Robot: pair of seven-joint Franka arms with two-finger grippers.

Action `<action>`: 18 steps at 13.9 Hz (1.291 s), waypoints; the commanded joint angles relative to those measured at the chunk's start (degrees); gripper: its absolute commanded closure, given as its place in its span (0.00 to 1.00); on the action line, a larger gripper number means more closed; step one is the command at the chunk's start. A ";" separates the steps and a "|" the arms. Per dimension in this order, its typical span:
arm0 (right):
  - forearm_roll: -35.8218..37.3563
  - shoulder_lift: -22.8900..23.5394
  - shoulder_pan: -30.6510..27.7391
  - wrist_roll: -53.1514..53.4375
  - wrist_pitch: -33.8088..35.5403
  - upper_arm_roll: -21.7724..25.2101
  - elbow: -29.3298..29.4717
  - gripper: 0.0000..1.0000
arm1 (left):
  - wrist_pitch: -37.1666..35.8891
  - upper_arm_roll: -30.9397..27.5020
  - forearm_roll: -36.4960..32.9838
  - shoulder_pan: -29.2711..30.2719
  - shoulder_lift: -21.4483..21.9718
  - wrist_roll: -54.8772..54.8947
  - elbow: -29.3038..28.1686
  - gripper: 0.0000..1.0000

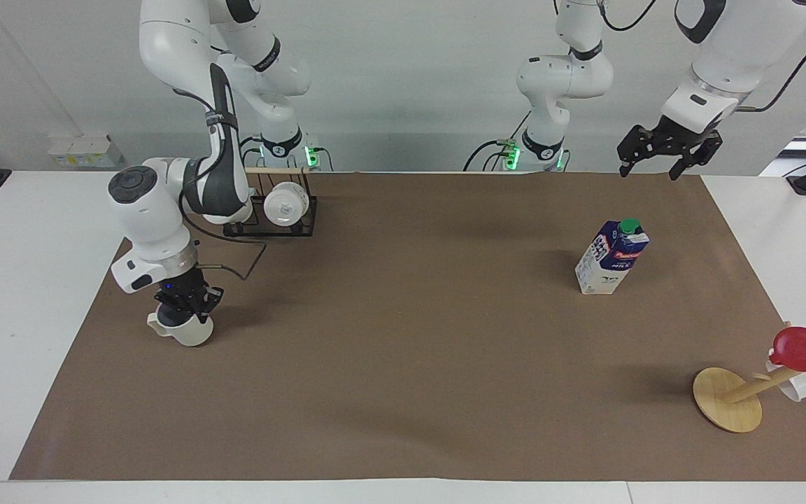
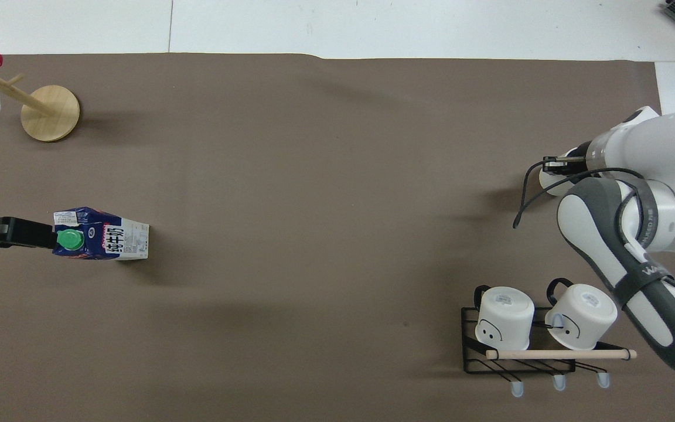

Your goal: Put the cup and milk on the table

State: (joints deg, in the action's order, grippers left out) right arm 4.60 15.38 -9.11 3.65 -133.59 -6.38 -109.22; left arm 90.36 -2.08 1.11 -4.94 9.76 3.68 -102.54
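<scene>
We see a large white rectangular table (image 1: 18,294) covered by a broad brown matte paper sheet (image 1: 403,350). On the sheet stand a tall blue-and-white gable-top milk carton (image 1: 611,257), a matte off-white mug (image 1: 182,329), a black wire rack with glossy white mugs (image 1: 273,210), and a round wooden disc with a slanted peg (image 1: 727,400).

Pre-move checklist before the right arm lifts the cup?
1. Right gripper shut on the cup: ok.
2. Cup standing upright on the brown sheet: ok.
3. Grip firm enough to lift: cannot tell.
4. Milk upright, toward the left arm's end of the table, well apart from the cup: ok.
5. Left gripper open, waiting in the air near the table's edge: ok.
6. Mug rack, nearer to the robots than the cup, apart from it: ok.
</scene>
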 commanded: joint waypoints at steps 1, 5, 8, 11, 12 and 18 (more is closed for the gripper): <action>0.76 -1.32 2.33 5.21 4.29 -0.39 2.25 1.00 | 1.84 0.15 0.29 0.54 2.37 0.63 -4.94 0.00; 0.84 -1.23 8.83 13.38 7.03 -0.39 4.89 1.00 | 4.82 0.06 0.29 0.72 2.54 0.63 -6.35 0.00; 0.84 -1.05 11.65 16.91 7.03 -0.48 5.86 1.00 | 7.36 0.06 0.29 0.63 2.63 0.71 -7.58 0.00; 0.93 -0.88 16.56 21.56 7.47 -0.39 7.35 1.00 | 14.39 0.06 0.29 0.54 5.69 0.89 -13.19 0.00; 0.85 -0.70 18.76 23.58 8.43 -0.39 9.10 1.00 | 15.89 0.06 0.29 0.54 6.84 1.33 -15.13 0.00; 3.04 7.55 28.87 32.99 17.31 -0.30 23.69 1.00 | 19.93 -0.20 0.21 1.76 7.29 5.64 -19.27 0.00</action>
State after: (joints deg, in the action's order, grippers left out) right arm 6.16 18.08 18.08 34.16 -117.90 -6.78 -91.37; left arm 106.74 -2.50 1.11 -4.85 15.35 7.44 -118.47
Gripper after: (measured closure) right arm 0.956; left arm 0.000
